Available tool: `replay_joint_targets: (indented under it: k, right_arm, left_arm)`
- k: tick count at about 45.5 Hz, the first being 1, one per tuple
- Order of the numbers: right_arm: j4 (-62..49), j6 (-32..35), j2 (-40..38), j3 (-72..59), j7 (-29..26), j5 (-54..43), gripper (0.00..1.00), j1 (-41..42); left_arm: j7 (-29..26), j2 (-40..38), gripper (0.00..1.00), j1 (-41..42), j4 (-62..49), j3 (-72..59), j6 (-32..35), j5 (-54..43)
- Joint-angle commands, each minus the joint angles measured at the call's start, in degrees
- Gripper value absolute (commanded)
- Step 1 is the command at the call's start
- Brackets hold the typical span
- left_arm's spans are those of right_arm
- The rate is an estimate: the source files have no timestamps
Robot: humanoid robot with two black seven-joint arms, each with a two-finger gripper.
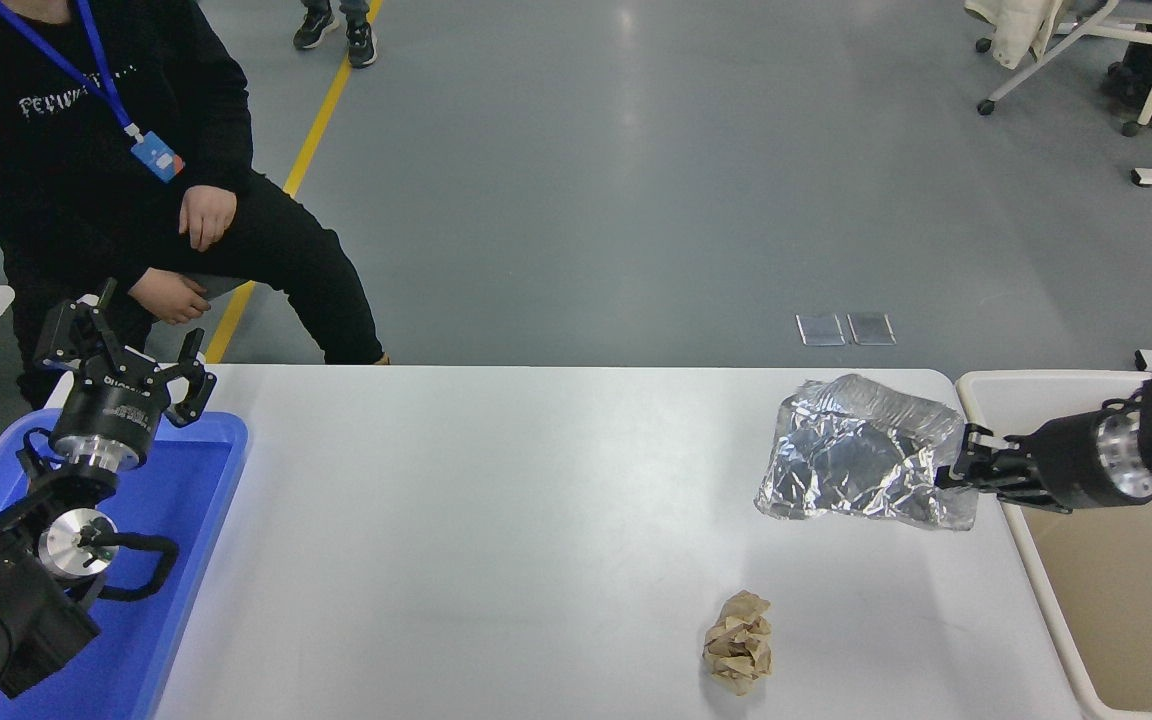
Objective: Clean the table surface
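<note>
The white counter (496, 520) fills the middle of the room in front of me, its matte top running from the blue plastic tray (176, 560) at the left end to the beige plastic tub (1116, 580) at the right end. A person in black (106, 150) sits at the far left corner, hands resting on their lap. Above the counter near its right edge hangs a crumpled sheet of shiny aluminium foil (856, 455), and the right gripper (961, 465), reaching in over the tub, has its fingers pinched onto the foil's right edge. The left gripper (131, 365) is parked about level over the tray's far end, its fingers spread apart and holding nothing. Closer to the near edge, well apart from the foil, sits a small wad of crumpled brown paper (738, 642).
</note>
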Motion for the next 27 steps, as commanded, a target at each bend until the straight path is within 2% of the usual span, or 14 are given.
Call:
replay_joint_targets:
  k: [1,12,27]
  right_arm:
    - [6.76,9.35,-12.91,-0.37,-1.07,-5.13,0.00,11.36]
    - [6.49,17.53,-19.69,0.33,-1.07,-8.56,0.00,17.43]
    - [5.44,18.06,-19.95,0.33,-0.98,-9.88,0.00,17.26]
  left_arm:
    - [0.00,0.00,1.00,0.00,0.04,0.00,0.00,0.01]
    - [0.00,0.00,1.00,0.00,0.04,0.00,0.00,0.01]
    - [0.00,0.00,1.00,0.00,-0.04,0.00,0.00,0.01]
